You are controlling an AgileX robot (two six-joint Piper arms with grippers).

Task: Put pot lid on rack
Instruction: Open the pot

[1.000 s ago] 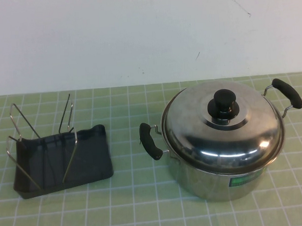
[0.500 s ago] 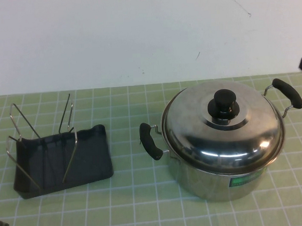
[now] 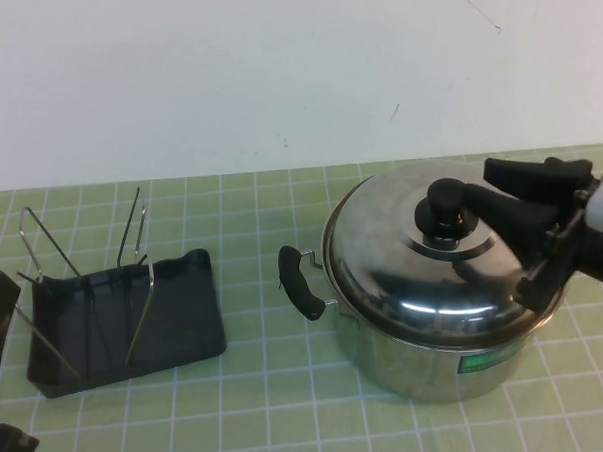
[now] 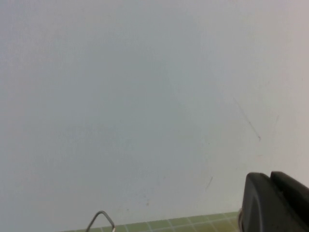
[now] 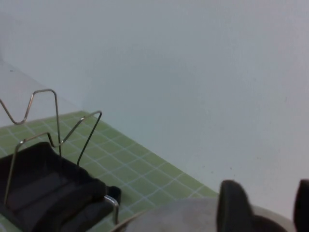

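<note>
Shiny steel pot lid (image 3: 424,271) (black knob), dark grey rack (image 3: 136,323), green-checked table (image 3: 279,407)

Unreadable green label (image 3: 485,361) on pot (image 3: 428,366).

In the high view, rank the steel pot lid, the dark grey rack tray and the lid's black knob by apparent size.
1. Domed stainless-steel pot lid
2. Dark grey plastic rack tray
3. Black round knob, with the right pincer beside it
</note>
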